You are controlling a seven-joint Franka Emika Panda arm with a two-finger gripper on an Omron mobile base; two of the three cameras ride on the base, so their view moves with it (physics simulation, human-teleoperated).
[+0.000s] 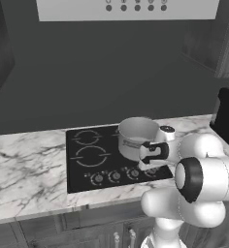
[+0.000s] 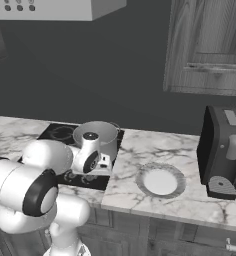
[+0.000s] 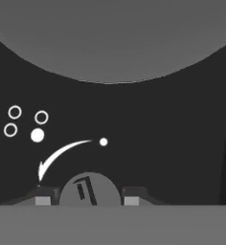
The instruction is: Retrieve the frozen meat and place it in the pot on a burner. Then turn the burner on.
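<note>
Marble counter (image 1: 29, 164) ran across the middle of both base views, with the black cooktop (image 1: 82, 167) set into it, left of centre in the left base view. A dark coffee machine (image 2: 222, 152) stood at the right of the right base view, and a round white plate (image 2: 160, 181) lay on the counter between it and the cooktop.

The pot (image 1: 136, 135) stood on the cooktop's front right burner, a plain silver-grey cylinder with straight sides, mouth open to the top. Its inside was not visible from these angles, so whether the frozen meat lay in it could not be told; no pale lump lay on the counter or cooktop.

The gripper (image 3: 88, 197) was low over the front edge of the cooktop, just in front of the pot, probably because the knobs sit there. In the hand view, a round grey knob (image 3: 90, 190) sat between the two fingertips (image 3: 43, 197), at the bottom centre, under a white curved arrow and burner marks. The fingers flanked the knob closely; whether they pressed on it I could not tell.

Judged: the burner-on step was in hand.
</note>
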